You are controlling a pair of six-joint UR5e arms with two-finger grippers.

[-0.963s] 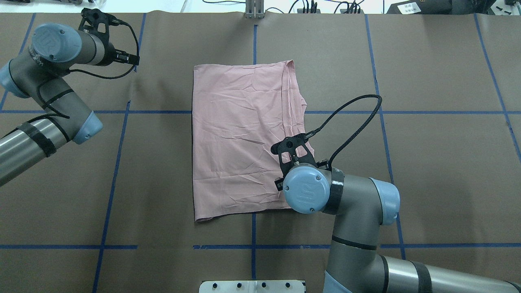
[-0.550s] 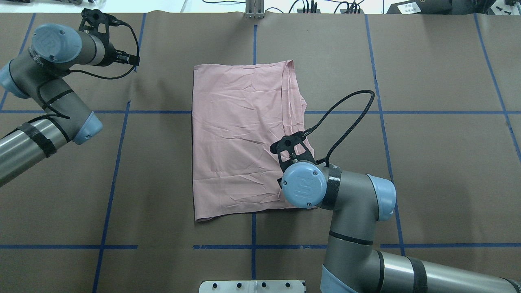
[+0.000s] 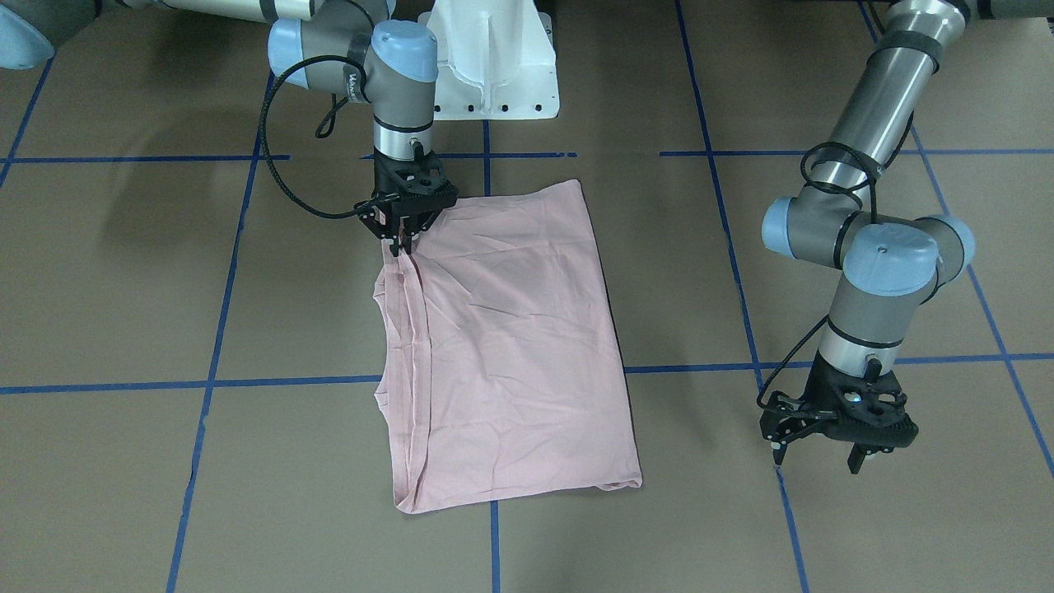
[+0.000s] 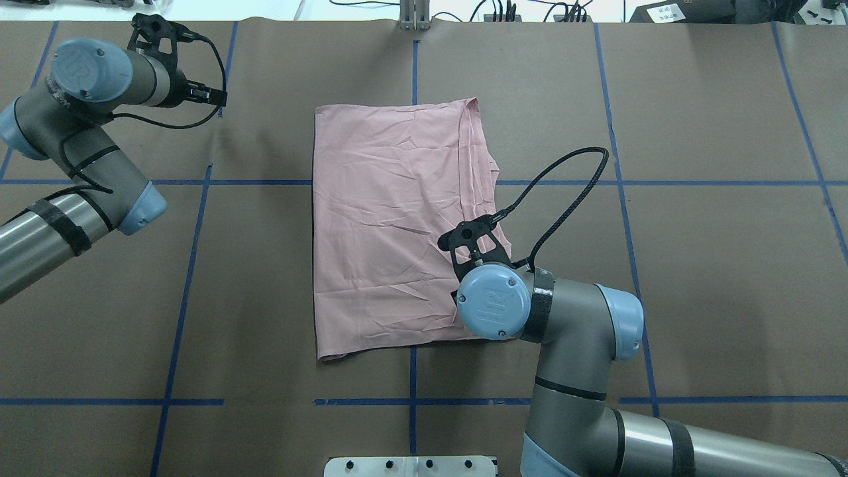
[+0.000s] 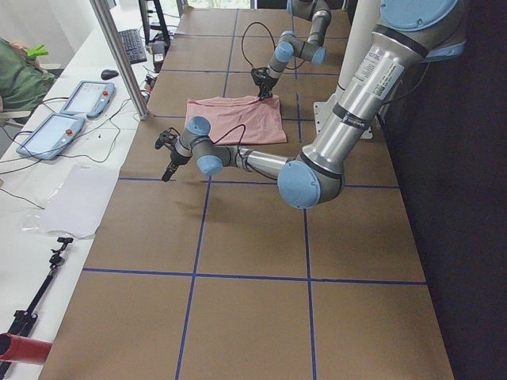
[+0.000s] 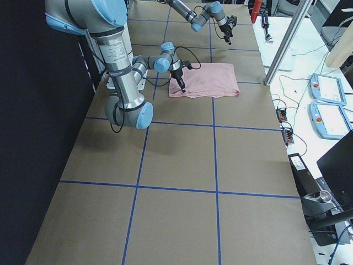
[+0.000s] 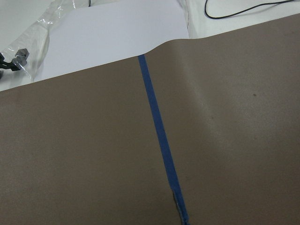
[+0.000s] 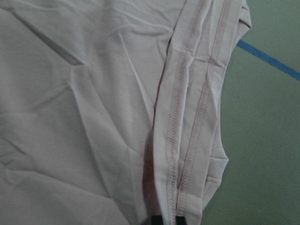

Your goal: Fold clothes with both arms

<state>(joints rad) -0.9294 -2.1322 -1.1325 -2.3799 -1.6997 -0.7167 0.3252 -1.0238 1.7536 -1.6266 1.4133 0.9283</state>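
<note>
The pale pink T-shirt [image 4: 391,218] lies folded into a tall rectangle at the table's middle, plain side up; its cartoon is hidden. It also shows in the front-facing view [image 3: 510,346]. My right gripper [image 3: 403,245] points straight down at the shirt's near right corner, its fingers closing on the layered hem edge. The right wrist view shows those stitched hems [image 8: 197,117] running up from the fingertips [image 8: 164,220]. My left gripper [image 3: 815,457] hangs open and empty over bare table, far left of the shirt, near the table's far edge [image 4: 199,93].
Blue tape lines [image 4: 414,397] grid the brown table. The white pedestal block [image 3: 494,66] stands at the robot's side. A metal post [image 4: 414,16] stands at the far edge. A white sheet [image 7: 108,33] and tablets [image 5: 83,99] lie beyond that edge.
My right wrist has shifted slightly left and further over the shirt's near right corner. The shirt and the left arm have not visibly moved.
</note>
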